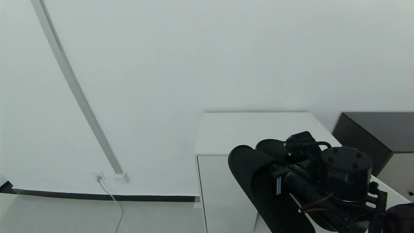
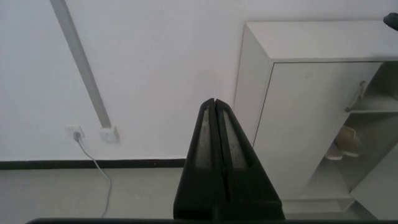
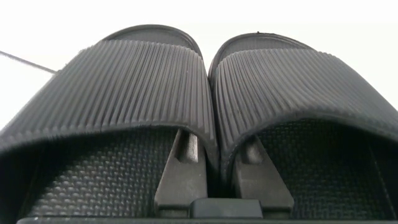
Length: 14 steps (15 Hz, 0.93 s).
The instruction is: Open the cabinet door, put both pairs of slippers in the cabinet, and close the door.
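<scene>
Black ribbed slippers (image 3: pixel 199 93) sit clamped in the right gripper (image 3: pixel 217 143) by the white cabinet's (image 1: pixel 252 129) top front edge, the left gripper (image 2: pixel 215 107) pressed together, a wrist label (image 1: pixel 278 185) unreadable.

The slippers (image 1: pixel 255 181) hang before the cabinet (image 1: pixel 252 129), a wall socket (image 1: pixel 98 177) to its left.

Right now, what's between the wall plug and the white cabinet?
A small white box at the wall strip's foot, then bare wall; the head view shows it.
</scene>
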Tool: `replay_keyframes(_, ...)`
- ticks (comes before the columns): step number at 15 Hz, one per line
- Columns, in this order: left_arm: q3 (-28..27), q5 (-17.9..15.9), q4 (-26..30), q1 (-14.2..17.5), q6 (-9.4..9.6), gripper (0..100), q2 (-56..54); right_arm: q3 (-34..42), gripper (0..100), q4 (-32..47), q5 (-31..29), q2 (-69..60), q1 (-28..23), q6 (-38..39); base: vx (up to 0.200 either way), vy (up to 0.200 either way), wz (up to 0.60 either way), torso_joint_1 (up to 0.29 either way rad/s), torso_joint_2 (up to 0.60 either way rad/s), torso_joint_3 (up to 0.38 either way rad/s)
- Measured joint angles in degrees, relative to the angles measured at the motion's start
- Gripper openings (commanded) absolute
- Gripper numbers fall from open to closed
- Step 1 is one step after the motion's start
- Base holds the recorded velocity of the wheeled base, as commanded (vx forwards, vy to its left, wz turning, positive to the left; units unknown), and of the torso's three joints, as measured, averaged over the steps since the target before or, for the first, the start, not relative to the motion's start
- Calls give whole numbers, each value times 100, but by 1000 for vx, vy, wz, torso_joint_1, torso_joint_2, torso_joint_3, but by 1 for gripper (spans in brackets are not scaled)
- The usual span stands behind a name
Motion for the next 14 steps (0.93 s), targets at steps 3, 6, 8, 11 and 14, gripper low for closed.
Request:
replay_keyframes(3, 0, 0, 0, 0, 2, 0, 0, 33, 0, -9, -7, 0, 11, 1, 0, 0, 0, 0, 0, 0)
replay_keyframes(6, 0, 0, 5, 0, -5, 0, 0, 52, 0, -5, -18, 0, -2, 0, 0, 0, 0, 0, 0, 0)
replay_keyframes(8, 2, 4, 2, 0, -5, 0, 0, 56, 0, -5, -24, 0, 2, 0, 0, 0, 0, 0, 0, 0)
replay_keyframes(11, 2, 13, 5, 0, -18, 0, 0, 50, 0, -6, -29, 0, -5, 1, 0, 0, 0, 0, 0, 0)
replay_keyframes(14, 0, 15, 5, 0, -18, 0, 0, 48, 0, -6, -27, 0, 6, 0, 0, 0, 0, 0, 0, 0)
